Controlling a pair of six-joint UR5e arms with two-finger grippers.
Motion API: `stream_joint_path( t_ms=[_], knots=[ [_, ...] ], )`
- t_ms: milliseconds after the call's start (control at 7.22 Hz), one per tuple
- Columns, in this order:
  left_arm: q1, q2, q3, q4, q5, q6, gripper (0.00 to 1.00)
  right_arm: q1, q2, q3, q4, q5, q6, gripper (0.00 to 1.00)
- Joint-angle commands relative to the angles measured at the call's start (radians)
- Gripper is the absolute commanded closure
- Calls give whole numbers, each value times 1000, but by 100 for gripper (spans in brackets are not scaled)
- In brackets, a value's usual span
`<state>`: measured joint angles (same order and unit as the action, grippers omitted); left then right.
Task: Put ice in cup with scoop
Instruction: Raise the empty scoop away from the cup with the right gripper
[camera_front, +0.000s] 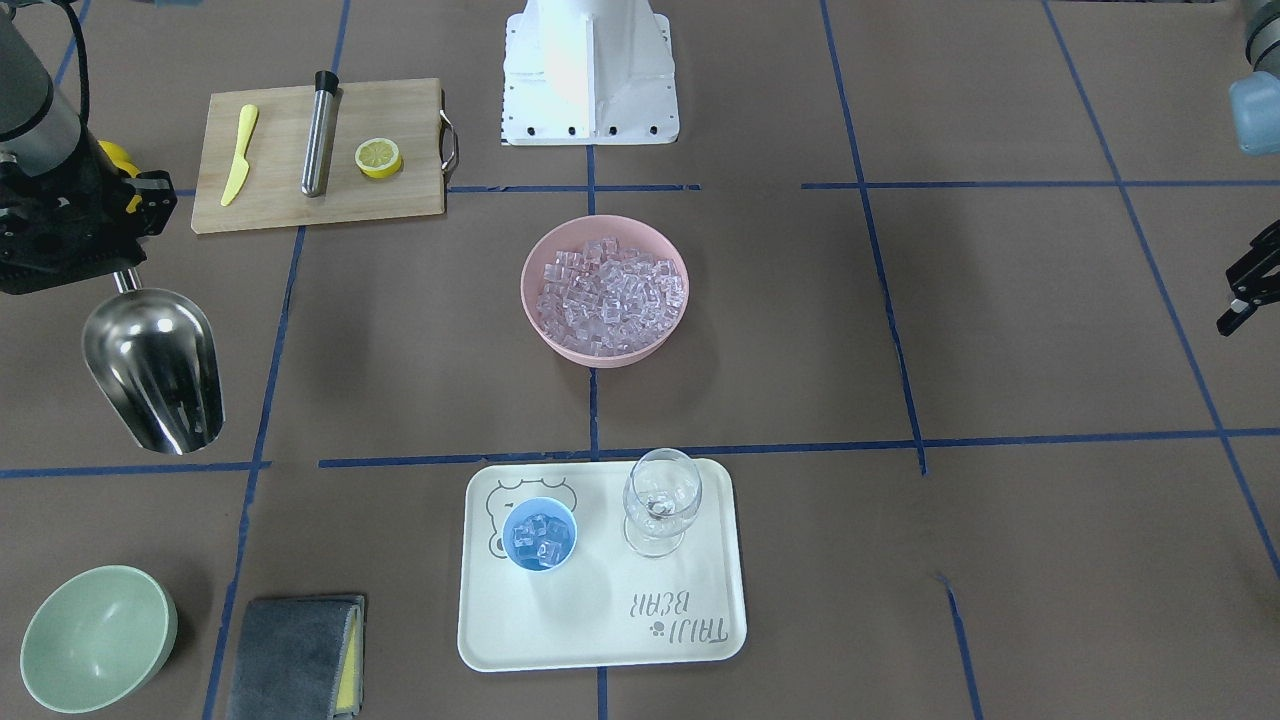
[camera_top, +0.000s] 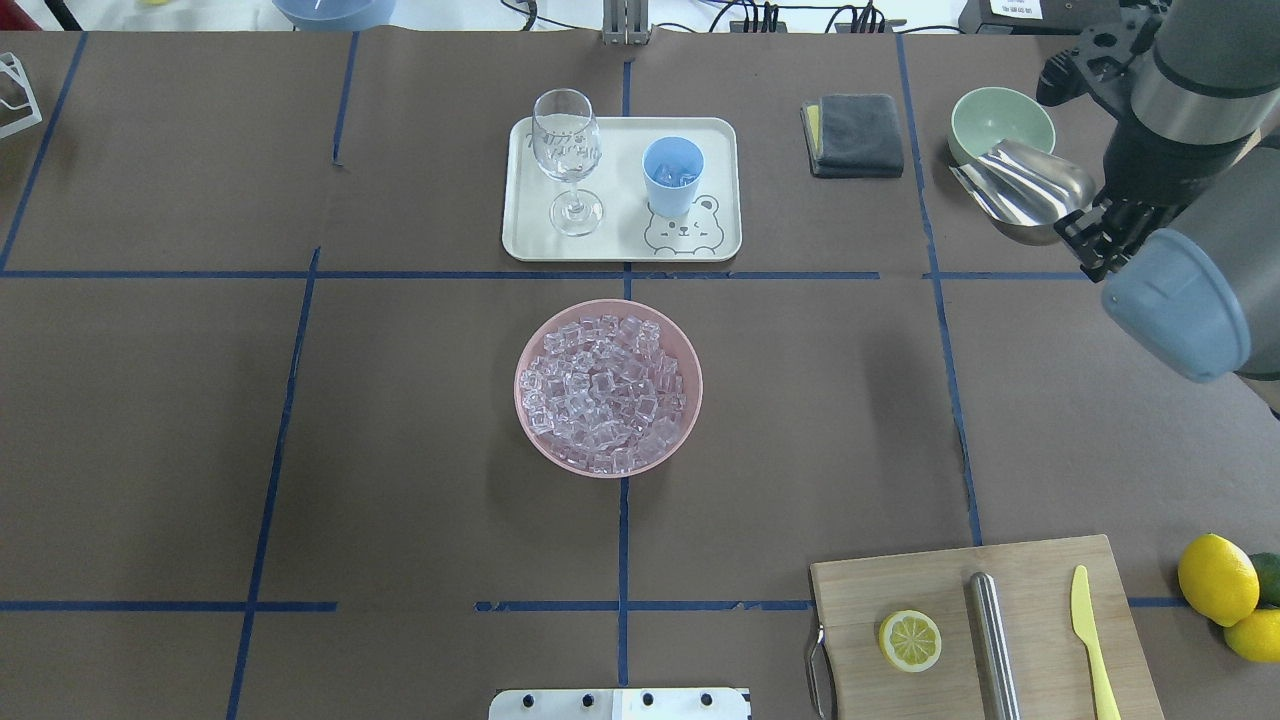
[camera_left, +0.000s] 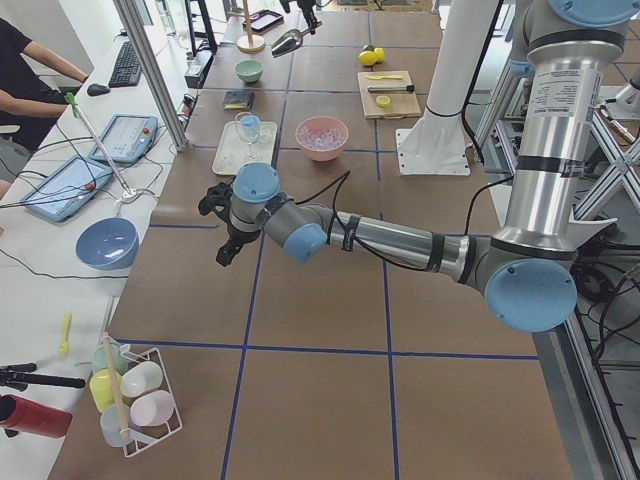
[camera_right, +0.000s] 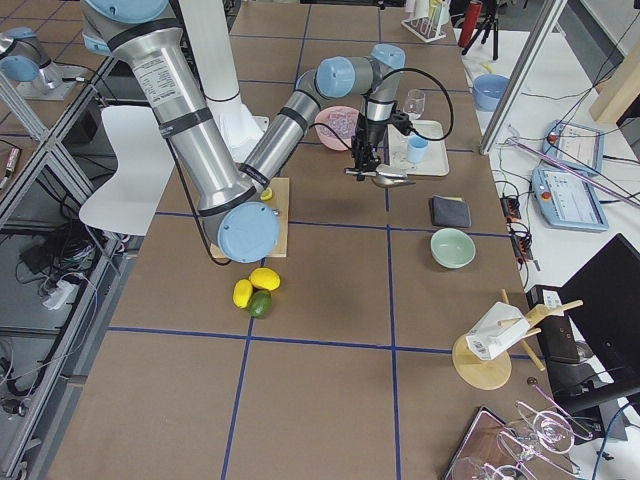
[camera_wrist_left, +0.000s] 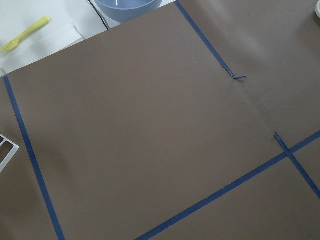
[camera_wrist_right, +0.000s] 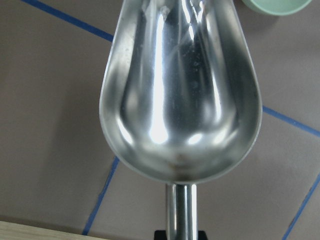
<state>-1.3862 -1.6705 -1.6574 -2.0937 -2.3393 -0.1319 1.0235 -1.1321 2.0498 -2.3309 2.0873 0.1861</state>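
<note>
The right hand (camera_front: 125, 272) is clamped shut on the thin rod handle of the scoop (camera_front: 155, 365). It carries the scoop above the tabletop (camera_top: 400, 450) at about two o'clock from the pink bowl (camera_top: 520, 385) in the overhead view. There the scoop's mouth overlaps the rim of the green bowl (camera_top: 1000, 120), though the right-end view shows the two apart. The right wrist and front cameras look into the trough, which is bare polished steel. The front-facing view looks down into the cup (camera_front: 540, 535) and shows several cubes of ice (camera_front: 542, 540) in it; many more are heaped in the pink bowl. The cup stands on the white tray (camera_front: 600, 640) at twelve o'clock from that bowl, with the wine glass (camera_front: 660, 500) beside it, not touching. The left hand (camera_left: 226, 250) shows whole only in the left-end view, hanging over bare paper well off at nine o'clock; whether its fingers are parted I cannot tell. Its wrist camera shows the tabletop's edge, with a blue bowl (camera_wrist_left: 127, 7) and a yellow fork (camera_wrist_left: 22, 37) beyond it. Broad bare tabletop lies between the scoop and the pink bowl, and the tray sits near the far edge.
</note>
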Motion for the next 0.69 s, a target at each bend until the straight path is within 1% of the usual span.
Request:
stream_joint_path(
  t_ms=[0,139,277,416,554],
  knots=[
    [-1,-3,-1,4,0,-1,0,1,-50,4,-5,2,52,100],
    [-1,-2,-1,4,0,-2,0,1,-107,35,-1,19,84,100],
    [-1,-3,-2,4,0,-2,0,1,-201,82,46,67,135,100],
    [-2,-3,-4,4,2,-2,0,1,-294,120,144,80,207,100],
    [-7,-3,-10,6,0,-2,0,0,-376,121,288,85,279,100]
  ],
)
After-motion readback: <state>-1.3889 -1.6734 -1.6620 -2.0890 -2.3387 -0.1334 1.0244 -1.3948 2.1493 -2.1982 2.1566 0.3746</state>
